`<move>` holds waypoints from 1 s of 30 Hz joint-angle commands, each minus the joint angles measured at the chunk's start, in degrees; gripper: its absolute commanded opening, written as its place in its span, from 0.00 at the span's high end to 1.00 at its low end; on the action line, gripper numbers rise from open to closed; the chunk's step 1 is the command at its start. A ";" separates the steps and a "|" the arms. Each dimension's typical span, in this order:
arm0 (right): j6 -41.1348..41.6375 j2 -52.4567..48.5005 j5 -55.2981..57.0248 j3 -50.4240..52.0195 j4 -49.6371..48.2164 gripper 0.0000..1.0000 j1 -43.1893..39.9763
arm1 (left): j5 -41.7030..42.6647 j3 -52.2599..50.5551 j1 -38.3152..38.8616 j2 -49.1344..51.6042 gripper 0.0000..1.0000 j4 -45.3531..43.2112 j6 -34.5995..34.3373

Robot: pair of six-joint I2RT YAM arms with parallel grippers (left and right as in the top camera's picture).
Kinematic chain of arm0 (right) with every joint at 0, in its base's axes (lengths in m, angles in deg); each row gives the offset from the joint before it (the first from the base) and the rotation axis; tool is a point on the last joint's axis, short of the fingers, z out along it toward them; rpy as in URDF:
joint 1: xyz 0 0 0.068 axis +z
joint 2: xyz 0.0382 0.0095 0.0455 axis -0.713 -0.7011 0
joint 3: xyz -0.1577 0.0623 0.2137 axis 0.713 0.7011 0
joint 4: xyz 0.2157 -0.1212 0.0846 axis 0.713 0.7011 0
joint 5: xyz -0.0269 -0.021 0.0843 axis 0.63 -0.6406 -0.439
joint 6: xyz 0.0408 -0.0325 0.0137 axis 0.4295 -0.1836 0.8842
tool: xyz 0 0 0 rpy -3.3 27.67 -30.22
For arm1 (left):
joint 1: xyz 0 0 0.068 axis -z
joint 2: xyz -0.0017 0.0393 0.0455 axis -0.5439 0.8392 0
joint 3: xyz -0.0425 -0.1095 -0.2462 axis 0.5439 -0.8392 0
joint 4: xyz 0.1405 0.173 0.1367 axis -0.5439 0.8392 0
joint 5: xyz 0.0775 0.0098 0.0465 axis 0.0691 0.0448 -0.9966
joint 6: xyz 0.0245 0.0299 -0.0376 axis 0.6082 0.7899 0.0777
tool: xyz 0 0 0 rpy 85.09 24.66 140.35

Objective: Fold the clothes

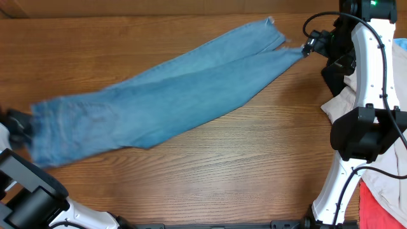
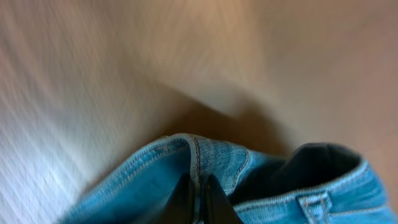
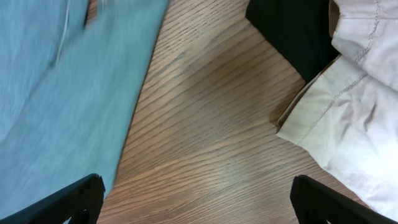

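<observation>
The light blue denim jeans point(image 1: 159, 95) lie spread in a long diagonal on the wooden table, waist at the left, frayed hems at the upper right. My left gripper point(image 1: 19, 125) is at the waist end. In the left wrist view it point(image 2: 198, 200) is shut on the waistband seam of the jeans point(image 2: 217, 162), lifted off the table. My right gripper point(image 1: 310, 46) is by the leg hems. In the right wrist view its fingers point(image 3: 199, 199) are wide open and empty over bare wood, with the jeans leg point(image 3: 62, 93) at their left.
A beige garment point(image 1: 343, 105) lies at the right by the right arm's base, also in the right wrist view point(image 3: 354, 93) beside a black garment point(image 3: 292, 31). A red garment point(image 1: 375, 207) is at the bottom right corner.
</observation>
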 commanded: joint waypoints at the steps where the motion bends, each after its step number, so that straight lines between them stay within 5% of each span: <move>1: -0.20 0.52 -0.57 -0.72 -0.07 0.00 0.31 | 0.61 11.63 -1.11 -0.59 0.96 1.07 1.55; 2: -0.22 0.52 -1.05 -0.72 -0.11 0.00 0.31 | 0.57 13.99 -1.11 -0.59 0.96 2.08 1.57; 3: -0.20 0.52 -1.42 -0.72 -0.15 0.00 0.31 | 0.59 16.17 -1.09 -0.59 0.83 3.52 1.97; 5: -0.33 0.52 -2.10 -0.72 -0.44 0.00 0.31 | 0.57 17.90 -0.81 -0.59 0.25 6.03 1.99; 6: -0.72 0.52 -2.71 -0.72 -0.68 0.00 0.35 | 0.59 17.92 -0.70 -0.59 0.04 7.28 1.95; 7: -1.68 0.50 -3.69 -0.72 -1.03 0.00 0.37 | 0.59 17.86 -0.57 -0.55 0.00 9.11 1.90; 17: -12.87 0.48 -7.17 2.19 -7.76 0.00 3.98 | 1.09 17.64 3.06 3.28 0.00 24.24 1.97; 30: -17.84 -6.32 -14.03 18.93 -37.53 0.00 9.68 | 0.96 17.64 13.18 6.80 0.00 29.14 4.11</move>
